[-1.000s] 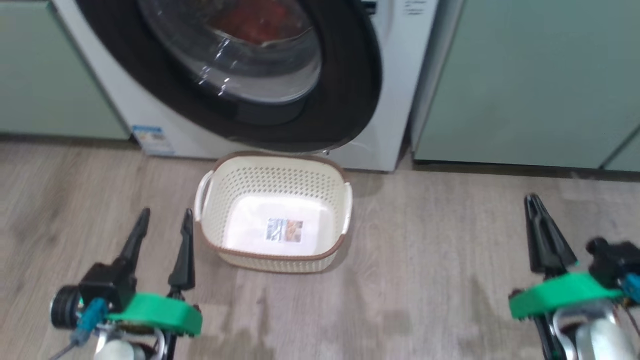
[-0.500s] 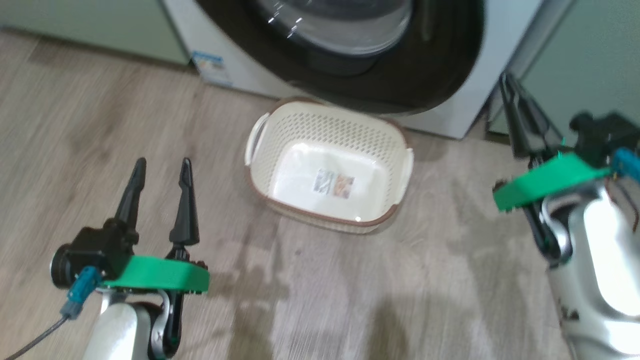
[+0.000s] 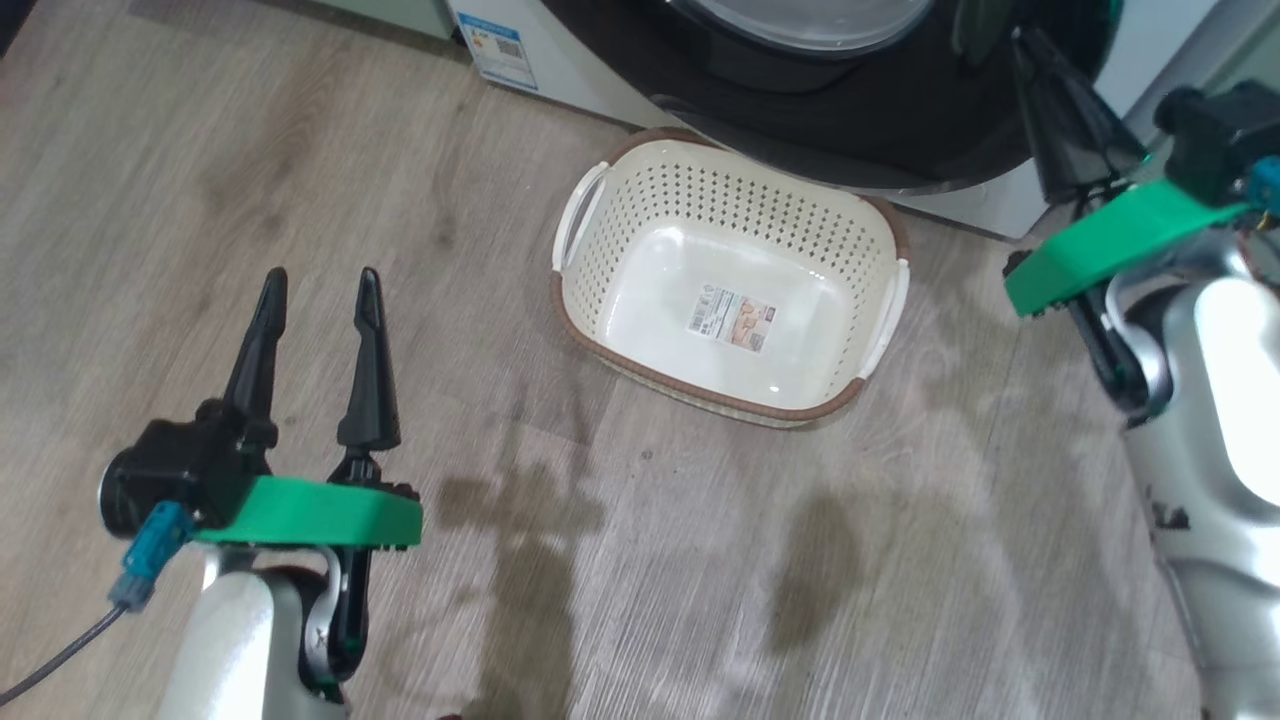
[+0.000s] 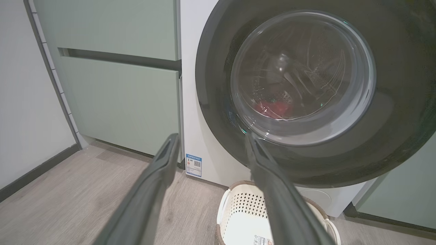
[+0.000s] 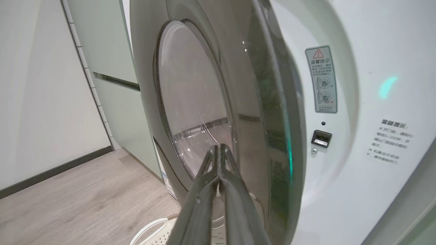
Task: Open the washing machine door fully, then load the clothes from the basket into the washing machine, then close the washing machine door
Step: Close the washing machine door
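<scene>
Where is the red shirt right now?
In the left wrist view, the clothes lie low inside the washing machine, behind the glass of its door.

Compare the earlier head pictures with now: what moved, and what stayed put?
The head view swung, shifting everything. The shut right gripper rose forward toward the rim of the washing machine door. The left gripper stayed open and low; the basket stayed empty on the floor.

washing machine door (image 3: 860,130) cut off by top edge; clothes (image 4: 274,108) dim red patch behind glass; basket (image 4: 243,206) cropped at bottom edge.
</scene>
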Motion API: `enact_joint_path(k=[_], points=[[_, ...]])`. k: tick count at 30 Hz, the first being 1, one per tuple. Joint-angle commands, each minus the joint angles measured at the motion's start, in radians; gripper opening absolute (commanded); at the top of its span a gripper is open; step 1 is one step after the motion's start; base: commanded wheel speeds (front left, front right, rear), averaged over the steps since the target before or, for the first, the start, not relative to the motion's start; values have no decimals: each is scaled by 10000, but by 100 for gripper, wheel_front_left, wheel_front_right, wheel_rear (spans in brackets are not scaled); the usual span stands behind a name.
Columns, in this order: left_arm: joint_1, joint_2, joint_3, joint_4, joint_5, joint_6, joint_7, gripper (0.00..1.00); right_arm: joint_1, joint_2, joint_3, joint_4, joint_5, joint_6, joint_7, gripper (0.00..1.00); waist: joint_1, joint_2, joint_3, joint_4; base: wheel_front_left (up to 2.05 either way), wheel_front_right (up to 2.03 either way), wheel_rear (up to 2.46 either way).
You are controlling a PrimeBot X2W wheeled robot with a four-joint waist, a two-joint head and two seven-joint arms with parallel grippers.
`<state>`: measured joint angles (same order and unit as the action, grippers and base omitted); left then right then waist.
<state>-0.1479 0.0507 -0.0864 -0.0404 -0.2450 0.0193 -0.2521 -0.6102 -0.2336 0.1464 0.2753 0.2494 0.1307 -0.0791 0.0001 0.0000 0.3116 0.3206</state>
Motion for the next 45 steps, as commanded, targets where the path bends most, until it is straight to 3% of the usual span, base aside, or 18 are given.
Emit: enact_joint_path(k=[1,17,26,45], points=[[-325,58,420,-326,133,-66,-97,100,-375,-76,168,-227,76,0,-16,0,-1,0,56,41,0,0,0],[-628,-2,359,-471,37,-93,-97,100,-1902,-405,192,975,458,0,53,0,-1,0,686,109,0,0,0],[-883,-4,205,-551,-99,-38,-97,100,-3471,-440,30,2231,508,0,182,0,-1,0,1166,99,0,0,0],[-1156,-4,-107,-435,-204,-8,-97,100,-5497,-227,-550,4801,-67,0,-698,0,-1,0,1400,82,0,0,0]])
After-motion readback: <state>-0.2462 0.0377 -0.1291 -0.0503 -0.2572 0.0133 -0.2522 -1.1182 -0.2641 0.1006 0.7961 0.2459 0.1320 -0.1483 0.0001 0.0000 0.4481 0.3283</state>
